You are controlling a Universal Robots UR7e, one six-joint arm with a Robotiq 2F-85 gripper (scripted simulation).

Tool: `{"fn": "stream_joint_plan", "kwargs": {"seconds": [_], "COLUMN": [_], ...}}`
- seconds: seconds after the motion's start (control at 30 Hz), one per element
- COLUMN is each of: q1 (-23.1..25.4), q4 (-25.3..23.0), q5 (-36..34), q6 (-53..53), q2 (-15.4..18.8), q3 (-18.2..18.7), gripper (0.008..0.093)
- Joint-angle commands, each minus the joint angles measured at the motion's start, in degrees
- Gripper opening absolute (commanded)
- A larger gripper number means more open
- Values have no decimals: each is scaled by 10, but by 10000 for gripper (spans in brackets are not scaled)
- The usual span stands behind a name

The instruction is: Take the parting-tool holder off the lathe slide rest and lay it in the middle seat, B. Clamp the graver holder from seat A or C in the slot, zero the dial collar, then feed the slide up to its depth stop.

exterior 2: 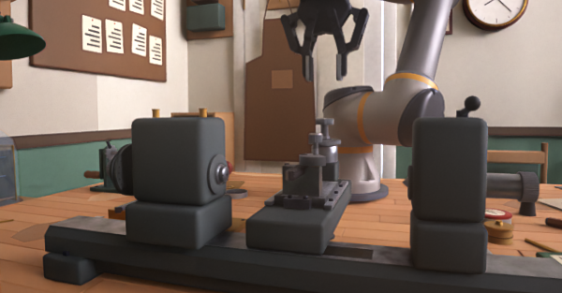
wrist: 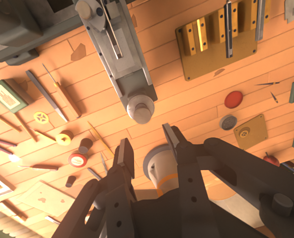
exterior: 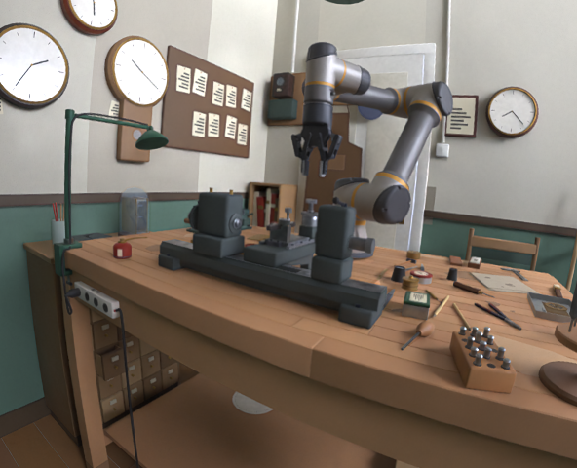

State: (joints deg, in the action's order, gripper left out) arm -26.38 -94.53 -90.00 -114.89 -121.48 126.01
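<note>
My gripper [exterior: 314, 170] [exterior 2: 322, 72] [wrist: 146, 143] hangs high above the bench, open and empty, over the far end of the lathe slide rest [exterior: 282, 241] [exterior 2: 311, 193] [wrist: 117, 55]. A parting-tool holder [wrist: 112, 38] lies clamped along the slide rest's slot, under the clamp post [exterior 2: 314, 157]. The round dial collar [wrist: 140, 109] [exterior 2: 329, 152] sits at the slide's end, below my fingers. Beyond the lathe a yellow rack [wrist: 217, 43] has three seats: one is empty, the middle one holds a dark holder [wrist: 228, 28], the third a grey one [wrist: 260, 19].
A wooden block of punches [exterior: 482, 355] sits near the front edge of the bench. The lathe headstock [exterior: 218, 216] and tailstock [exterior: 335, 234] flank the slide rest. Small tins, files and gravers [exterior: 430, 297] lie scattered right of the lathe. A green lamp [exterior: 150, 138] reaches over the left end.
</note>
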Motion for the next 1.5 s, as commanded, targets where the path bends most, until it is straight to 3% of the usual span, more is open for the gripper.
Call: {"fn": "stream_joint_plan", "kwargs": {"seconds": [0.0,0.47,0.9,1.47], "q1": [0,0,0,0], "q4": [0,-1,-76,-85], "q5": [0,0,0,0], "q6": [-2,-15,-15,-15], "q2": [0,0,12,14], "q3": [0,1,64,71], "gripper": [480,480,480,480]}}
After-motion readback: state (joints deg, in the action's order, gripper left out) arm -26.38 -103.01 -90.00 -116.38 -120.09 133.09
